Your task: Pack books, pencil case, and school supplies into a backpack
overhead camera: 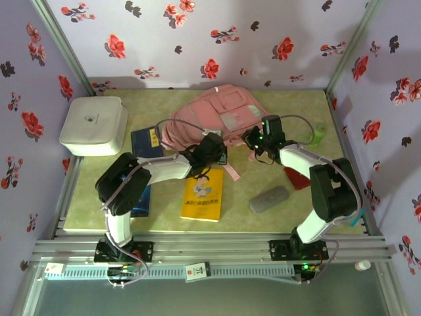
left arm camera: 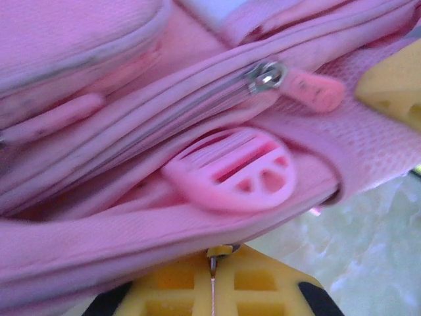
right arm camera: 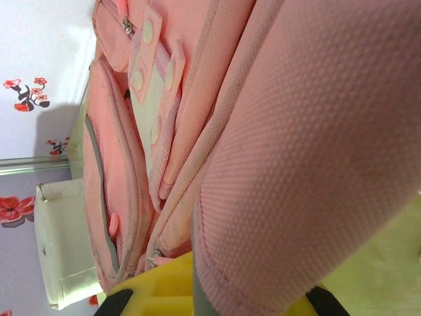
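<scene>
Left arm [overhead camera: 158,168]: elbow bent, reaching forward and inward.
Left gripper [overhead camera: 216,149]: pinched on a zipper pull.
Right arm [overhead camera: 309,164]: folded, reaching inward.
Right gripper [overhead camera: 254,141]: pinched on backpack [overhead camera: 217,108] fabric.

The backpack [overhead camera: 210,112] lies at the far middle of the table [overhead camera: 250,181]. A box [overhead camera: 94,125] sits in the far left corner, and the far book [overhead camera: 145,141] lies between the two, right up against the backpack. In front of the backpack, toward the near edge, lies the middle book [overhead camera: 202,194]. Just left of it, the left book [overhead camera: 141,201] lies partly under the left arm. The pencil case [overhead camera: 270,199] lies right of the middle book, apart from it. The left gripper [overhead camera: 217,153] and right gripper [overhead camera: 252,143] sit side by side at the backpack's near edge, the left with a zipper pull between its fingers, the right with fabric.
</scene>
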Robot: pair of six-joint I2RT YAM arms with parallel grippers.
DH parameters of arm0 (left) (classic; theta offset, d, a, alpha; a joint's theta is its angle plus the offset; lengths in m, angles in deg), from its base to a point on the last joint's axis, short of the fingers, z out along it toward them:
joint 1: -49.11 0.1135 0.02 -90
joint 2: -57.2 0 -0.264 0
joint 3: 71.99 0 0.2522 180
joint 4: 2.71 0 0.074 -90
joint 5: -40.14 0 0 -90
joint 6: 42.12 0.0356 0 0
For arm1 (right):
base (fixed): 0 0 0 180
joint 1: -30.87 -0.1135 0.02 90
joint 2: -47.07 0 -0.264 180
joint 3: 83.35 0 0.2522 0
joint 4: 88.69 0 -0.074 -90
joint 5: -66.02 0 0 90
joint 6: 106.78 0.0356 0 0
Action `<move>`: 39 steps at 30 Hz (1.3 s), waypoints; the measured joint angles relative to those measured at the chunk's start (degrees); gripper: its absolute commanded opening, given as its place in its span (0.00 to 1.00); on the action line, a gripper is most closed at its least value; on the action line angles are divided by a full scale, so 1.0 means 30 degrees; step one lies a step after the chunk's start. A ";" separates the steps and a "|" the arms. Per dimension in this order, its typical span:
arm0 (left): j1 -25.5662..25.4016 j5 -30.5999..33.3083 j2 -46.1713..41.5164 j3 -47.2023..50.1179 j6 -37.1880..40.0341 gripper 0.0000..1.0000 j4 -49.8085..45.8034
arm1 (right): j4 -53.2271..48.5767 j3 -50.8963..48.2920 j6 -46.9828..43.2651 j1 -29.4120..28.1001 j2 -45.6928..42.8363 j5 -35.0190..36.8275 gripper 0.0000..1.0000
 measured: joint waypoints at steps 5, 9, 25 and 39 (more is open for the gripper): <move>0.0044 0.0124 -0.1166 0.1800 0.0495 0.00 0.0058 | -0.0590 0.0000 -0.0379 0.0444 0.0240 0.0197 0.09; 0.0350 0.0124 -0.1894 0.3002 0.0758 0.00 0.0138 | -0.0947 0.0000 -0.0750 0.0634 0.0459 0.0299 0.09; 0.1333 -0.1020 -0.2572 0.4116 0.2273 0.00 -0.0466 | -0.1392 0.0605 -0.2091 0.1727 0.1909 0.1049 0.47; 0.0648 -0.3803 -0.1144 0.0219 0.3198 0.00 -0.2535 | 0.0233 -0.2521 0.1894 0.0160 -0.2229 0.2091 0.69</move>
